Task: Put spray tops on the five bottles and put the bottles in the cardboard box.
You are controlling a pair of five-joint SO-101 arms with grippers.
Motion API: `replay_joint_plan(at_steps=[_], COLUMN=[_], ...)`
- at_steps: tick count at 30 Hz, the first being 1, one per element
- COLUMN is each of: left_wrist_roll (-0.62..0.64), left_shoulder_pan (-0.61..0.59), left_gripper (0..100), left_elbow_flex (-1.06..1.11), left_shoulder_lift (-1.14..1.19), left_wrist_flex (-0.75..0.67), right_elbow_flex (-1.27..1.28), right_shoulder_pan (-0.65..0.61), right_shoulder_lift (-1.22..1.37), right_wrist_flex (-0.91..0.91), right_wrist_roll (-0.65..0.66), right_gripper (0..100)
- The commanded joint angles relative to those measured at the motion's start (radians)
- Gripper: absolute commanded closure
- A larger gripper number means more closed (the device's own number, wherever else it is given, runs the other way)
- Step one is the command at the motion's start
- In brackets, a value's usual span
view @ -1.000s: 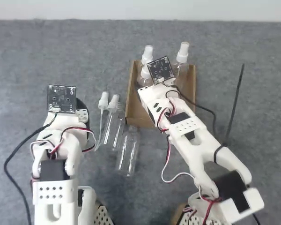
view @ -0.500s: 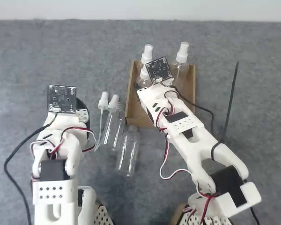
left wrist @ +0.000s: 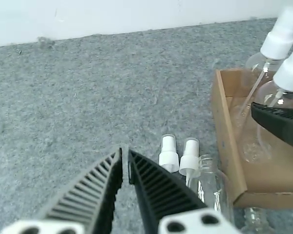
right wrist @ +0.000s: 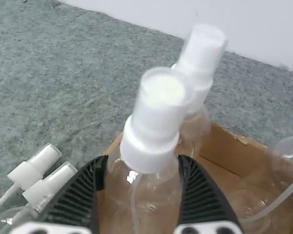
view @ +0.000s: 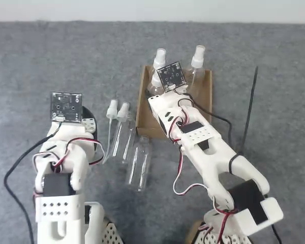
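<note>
Three clear bottles with white spray tops stand in the cardboard box. My right gripper is shut on the nearest bottle, one black finger on each side of its shoulder; the same bottle is at the box's left side. A second bottle stands just behind it and a third at the far right corner. Two loose spray tops and two uncapped bottles lie on the carpet left of the box. My left gripper hangs shut and empty, short of the spray tops.
Grey carpet covers the table, with a white wall along the far edge. A black cable runs past the right of the box. The right arm stretches from the near right over the box's front edge. Open carpet lies far left.
The right arm has shifted slightly, its wrist edging left; the held bottle stays in the box. The left arm has not moved.
</note>
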Motion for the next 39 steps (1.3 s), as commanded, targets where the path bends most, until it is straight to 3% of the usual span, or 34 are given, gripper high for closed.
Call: replay_joint_plan(at_steps=[1, 5, 39], left_wrist_roll=[0.008, 0.008, 0.008], left_shoulder_pan=[-0.005, -0.005, -0.005], left_gripper=[99, 99, 99], left_elbow_flex=[-0.054, -0.054, -0.054], left_shoulder_lift=[0.005, 0.005, 0.005], left_wrist_flex=[-0.029, -0.031, -0.032], right_elbow_flex=[-0.034, -0.034, -0.005], right_shoulder_pan=[-0.008, -0.01, -0.01], right_shoulder_lift=[-0.012, -0.012, -0.059], right_wrist_flex=[-0.001, -0.001, -0.001], right_wrist_roll=[0.008, 0.008, 0.012], right_gripper=[90.2, 83.6, 83.2])
